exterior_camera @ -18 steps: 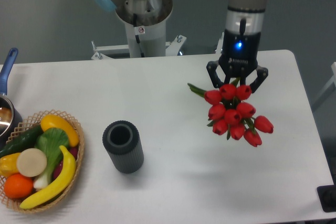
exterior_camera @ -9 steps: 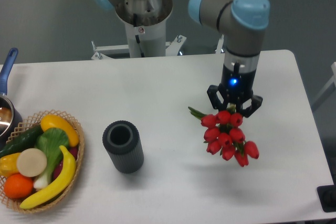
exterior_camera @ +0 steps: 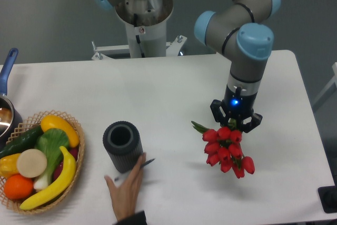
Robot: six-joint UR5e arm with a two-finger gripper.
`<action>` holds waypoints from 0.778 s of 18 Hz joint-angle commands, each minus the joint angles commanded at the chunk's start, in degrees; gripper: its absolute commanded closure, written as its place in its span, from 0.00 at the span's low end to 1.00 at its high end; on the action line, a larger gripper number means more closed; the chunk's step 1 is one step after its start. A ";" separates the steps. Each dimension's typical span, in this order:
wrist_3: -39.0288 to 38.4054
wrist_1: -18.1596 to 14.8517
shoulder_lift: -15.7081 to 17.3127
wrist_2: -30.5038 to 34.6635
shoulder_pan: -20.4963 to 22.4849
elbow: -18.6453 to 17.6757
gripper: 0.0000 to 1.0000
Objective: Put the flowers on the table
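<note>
A bunch of red tulips, the flowers (exterior_camera: 226, 148), hangs low over the right part of the white table (exterior_camera: 174, 93), with a green leaf sticking out to the left. My gripper (exterior_camera: 236, 125) points down from above and is shut on the flowers' stems just above the heads. Whether the blooms touch the tabletop cannot be told. A faint shadow lies on the table just below the bunch.
A dark ribbed cylinder (exterior_camera: 122, 146) stands left of centre. A person's hand (exterior_camera: 128, 186) holding a pen reaches in from the bottom edge beside it. A wicker basket (exterior_camera: 39, 159) of fruit and vegetables sits at the left, with a pot (exterior_camera: 6, 110) behind it.
My gripper has come down and slightly nearer with the flowers, which now hang closer to the table. A hand with a pen has entered at the bottom beside the cylinder.
</note>
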 joint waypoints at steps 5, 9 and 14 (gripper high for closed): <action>0.09 0.09 -2.02 0.45 -0.88 0.00 0.62; 0.00 0.18 -3.43 0.36 -1.50 0.09 0.61; 0.17 0.18 -3.69 0.36 -1.50 0.62 0.44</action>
